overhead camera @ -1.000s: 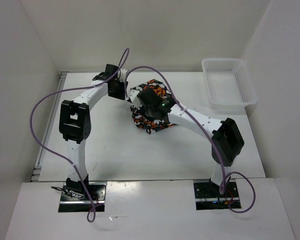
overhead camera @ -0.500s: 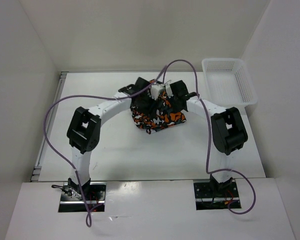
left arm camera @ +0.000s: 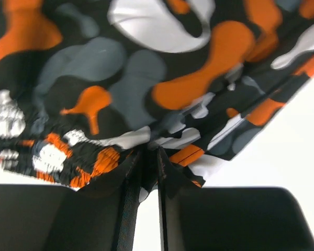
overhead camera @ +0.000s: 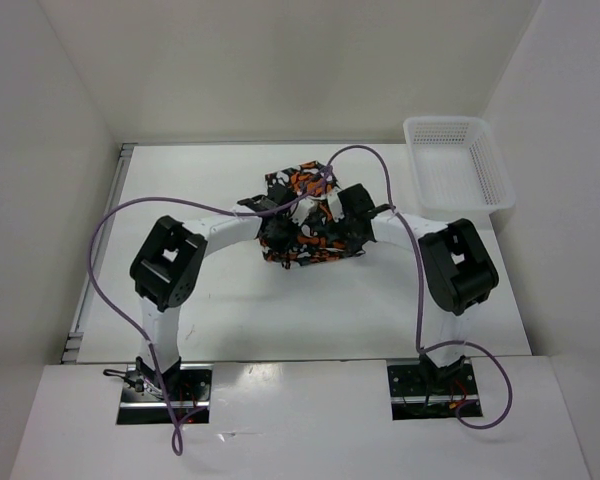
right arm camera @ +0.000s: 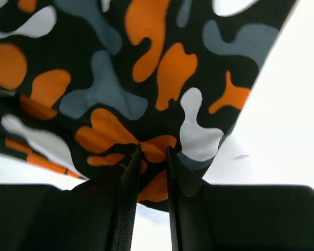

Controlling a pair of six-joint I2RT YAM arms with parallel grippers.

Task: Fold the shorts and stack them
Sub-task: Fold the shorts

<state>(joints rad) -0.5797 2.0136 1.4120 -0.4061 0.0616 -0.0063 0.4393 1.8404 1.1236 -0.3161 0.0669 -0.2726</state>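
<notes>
The shorts, printed in orange, black, white and grey blotches, are bunched up at the middle of the table between both arms. My left gripper is shut on their left edge; in the left wrist view the gripper pinches fabric by the elastic waistband. My right gripper is shut on their right edge; in the right wrist view the gripper pinches a fold of the shorts. The cloth rests on the table, held by both grippers.
A white plastic mesh basket stands at the back right of the table. White walls close in the left, back and right sides. Purple cables loop over both arms.
Both grippers have come together on the shorts and moved nearer. The shorts were already a bunched heap and are now held from both sides.
</notes>
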